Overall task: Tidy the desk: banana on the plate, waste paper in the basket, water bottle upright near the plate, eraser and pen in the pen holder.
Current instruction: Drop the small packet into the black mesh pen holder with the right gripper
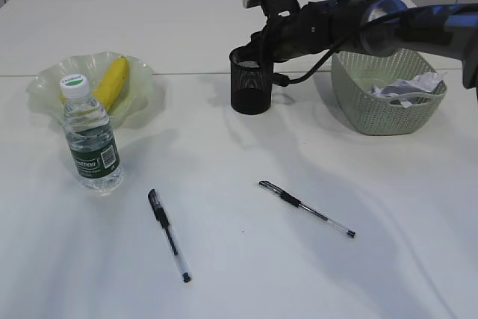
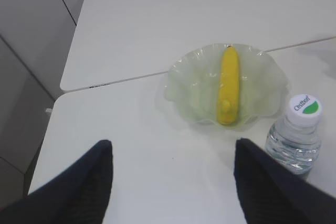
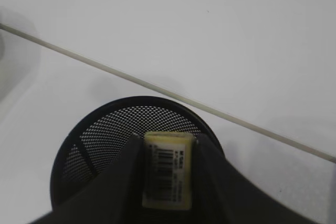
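Exterior view: right arm reaches across to the black mesh pen holder (image 1: 251,89), its right end effector (image 1: 258,50) sits over the holder's rim; its fingers are hard to make out from here. Banana (image 1: 111,81) lies on the pale green plate (image 1: 46,84). Water bottle (image 1: 91,140) stands upright just in front of the plate, cap on. Crumpled waste paper (image 1: 407,87) sits inside the green basket (image 1: 373,113). 2 pens lie flat on the white worktop (image 1: 246,259), well apart from the holder: left pen (image 1: 169,234), right pen (image 1: 306,208).

Left wrist view: left end effector (image 2: 170,182) is released, fingers wide apart, nothing between them, above bare worktop. Banana, plate and bottle cap visible beyond.

Right wrist view: right end effector clenched on the eraser (image 3: 166,177), barcode sleeve facing the camera, held directly over the holder's open mouth.
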Controlling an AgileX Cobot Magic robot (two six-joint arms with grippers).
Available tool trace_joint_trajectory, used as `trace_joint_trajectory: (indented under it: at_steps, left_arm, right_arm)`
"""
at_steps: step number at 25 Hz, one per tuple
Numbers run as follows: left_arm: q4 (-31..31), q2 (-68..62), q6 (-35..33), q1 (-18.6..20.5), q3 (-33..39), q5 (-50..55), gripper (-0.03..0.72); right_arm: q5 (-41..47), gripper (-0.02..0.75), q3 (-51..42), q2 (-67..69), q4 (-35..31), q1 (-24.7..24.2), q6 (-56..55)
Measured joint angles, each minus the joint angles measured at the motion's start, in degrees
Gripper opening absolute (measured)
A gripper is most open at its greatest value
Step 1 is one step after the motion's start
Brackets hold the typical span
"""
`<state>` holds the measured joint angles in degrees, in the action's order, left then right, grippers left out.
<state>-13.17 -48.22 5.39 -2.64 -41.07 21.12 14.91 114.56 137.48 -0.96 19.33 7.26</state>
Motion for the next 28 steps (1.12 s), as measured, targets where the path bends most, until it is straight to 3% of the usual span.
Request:
trace_joint_trajectory:
  at_steps: [28]
  left_arm:
    - [0.0, 0.0, 0.0, 0.0, 0.0, 0.1, 0.517]
  right_arm:
    - [2.0, 0.221, 0.0, 0.0, -1.6, 0.4, -0.3]
